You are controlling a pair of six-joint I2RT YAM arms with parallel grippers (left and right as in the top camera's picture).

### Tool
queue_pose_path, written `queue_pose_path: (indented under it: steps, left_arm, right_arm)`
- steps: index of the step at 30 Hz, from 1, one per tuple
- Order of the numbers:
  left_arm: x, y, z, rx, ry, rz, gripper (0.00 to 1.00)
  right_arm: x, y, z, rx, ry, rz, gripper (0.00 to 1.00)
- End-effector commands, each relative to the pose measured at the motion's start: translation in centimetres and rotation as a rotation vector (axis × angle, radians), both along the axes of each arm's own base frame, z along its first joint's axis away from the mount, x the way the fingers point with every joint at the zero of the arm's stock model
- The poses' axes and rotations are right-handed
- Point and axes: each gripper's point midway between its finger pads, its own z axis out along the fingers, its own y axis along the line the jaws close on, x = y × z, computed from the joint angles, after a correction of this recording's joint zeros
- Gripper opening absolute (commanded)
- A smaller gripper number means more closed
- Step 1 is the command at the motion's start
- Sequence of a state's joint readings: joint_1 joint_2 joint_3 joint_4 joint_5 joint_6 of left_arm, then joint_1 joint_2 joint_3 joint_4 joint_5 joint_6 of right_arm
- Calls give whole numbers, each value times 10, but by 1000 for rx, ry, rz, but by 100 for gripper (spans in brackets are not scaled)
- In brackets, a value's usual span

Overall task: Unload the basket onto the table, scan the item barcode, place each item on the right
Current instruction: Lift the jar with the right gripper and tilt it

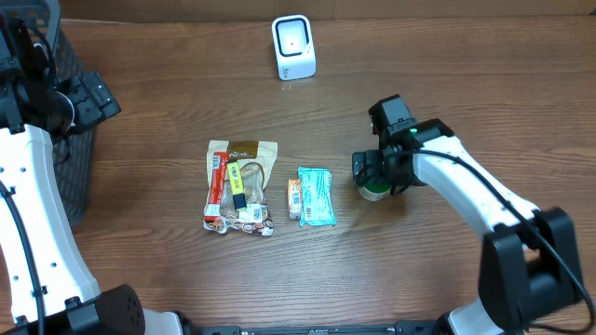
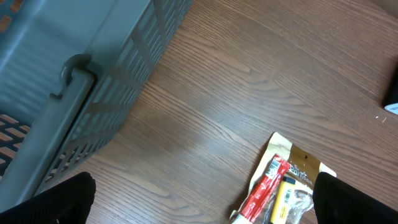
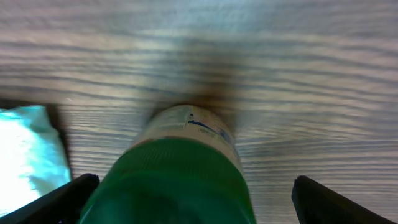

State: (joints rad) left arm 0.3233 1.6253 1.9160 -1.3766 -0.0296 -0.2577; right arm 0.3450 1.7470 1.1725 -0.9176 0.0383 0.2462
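1. On the table's (image 1: 447, 84) right half, a green-capped bottle (image 1: 374, 193) is straddled by the right gripper (image 3: 189, 199). Its fingers are spread wide on either side, and contact cannot be told.
2. The left gripper (image 2: 205, 205) is held spread and empty beside a grey basket (image 2: 74, 68).
3. A white scanner (image 1: 293, 46) is set well apart, near the far edge.
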Motion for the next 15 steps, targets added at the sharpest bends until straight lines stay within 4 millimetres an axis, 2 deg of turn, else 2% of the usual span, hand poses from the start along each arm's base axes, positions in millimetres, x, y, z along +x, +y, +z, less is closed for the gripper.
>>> queue_pose_path:
  steps: [1, 9, 15]
  left_arm:
    - [0, 0, 8, 8, -21, -7, 100]
    - [0, 0, 8, 8, -21, -6, 100]
    - [0, 0, 8, 8, -21, -6, 100]
  right_arm:
    - [4, 5, -9, 6, 20, 15, 100]
    - [4, 5, -14, 2, 34, 15, 95]
    - [9, 4, 1, -11, 34, 14, 95]
